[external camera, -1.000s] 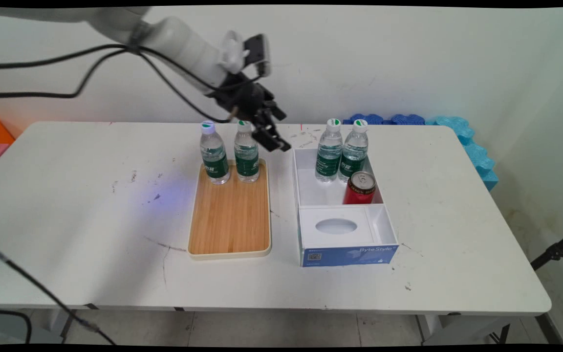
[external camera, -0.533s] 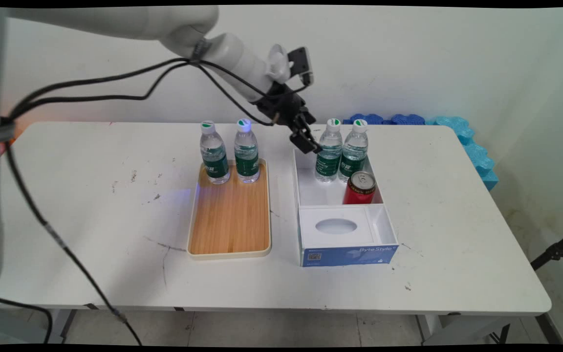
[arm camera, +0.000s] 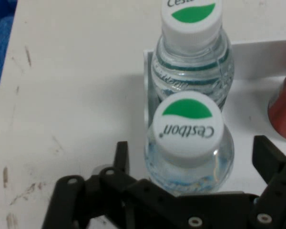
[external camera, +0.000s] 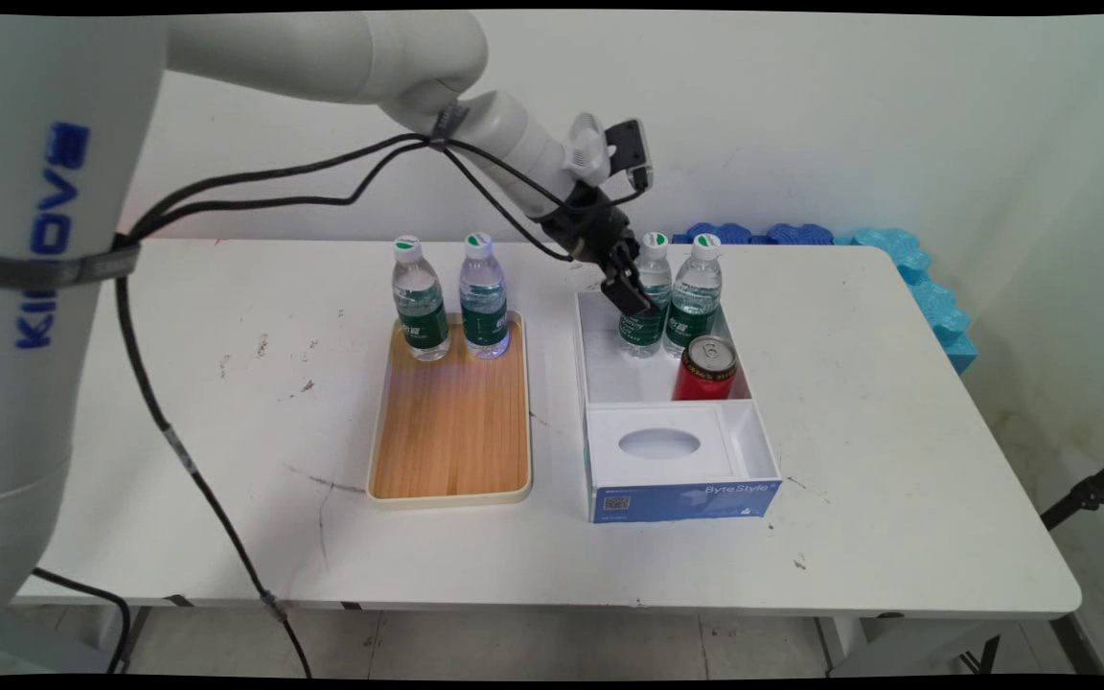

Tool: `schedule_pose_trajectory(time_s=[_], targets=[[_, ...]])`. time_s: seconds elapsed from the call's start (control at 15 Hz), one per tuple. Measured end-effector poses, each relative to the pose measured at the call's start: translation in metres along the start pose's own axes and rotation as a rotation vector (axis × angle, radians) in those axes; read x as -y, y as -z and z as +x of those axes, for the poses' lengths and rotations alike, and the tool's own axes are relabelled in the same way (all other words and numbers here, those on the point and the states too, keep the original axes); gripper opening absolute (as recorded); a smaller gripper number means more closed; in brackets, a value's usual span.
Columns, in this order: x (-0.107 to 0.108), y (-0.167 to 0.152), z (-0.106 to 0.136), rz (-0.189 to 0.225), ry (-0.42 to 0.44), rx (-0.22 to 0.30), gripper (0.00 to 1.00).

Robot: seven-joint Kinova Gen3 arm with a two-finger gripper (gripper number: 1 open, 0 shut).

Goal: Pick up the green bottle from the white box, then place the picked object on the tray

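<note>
My gripper (external camera: 631, 292) hangs open over the back left corner of the white box (external camera: 600, 374). In the hand view the gripper (arm camera: 191, 144) straddles the green-and-white cap of a water bottle (arm camera: 187, 126), one finger on each side, apart from it. That bottle (external camera: 643, 331) stands in the box, partly hidden by the gripper in the main view. A second bottle (external camera: 696, 297) stands beside it, and in the hand view this bottle (arm camera: 193, 47) shows just beyond the first. A red can (external camera: 705, 369) stands in front of them.
A wooden tray (external camera: 451, 422) left of the box carries two more water bottles (external camera: 420, 302) (external camera: 483, 297) at its far end. The box's front part holds a white insert with an oval hole (external camera: 659, 443). Blue foam pieces (external camera: 897, 259) lie at the table's back right corner.
The gripper has travelled right from beside the tray's bottles to the box and come down over the box's left bottle. Nothing on the table has moved.
</note>
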Motion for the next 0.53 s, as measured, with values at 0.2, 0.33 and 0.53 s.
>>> schedule_pose_trajectory(time_s=[0.2, 0.33, 0.53], targets=[[0.0006, -0.0089, 0.0025, -0.009, -0.006, 0.002, 0.0], [0.0009, -0.0108, 0.0025, -0.008, -0.008, 0.003, 0.0], [0.0001, -0.0077, 0.0027, -0.008, -0.005, 0.002, 0.0]])
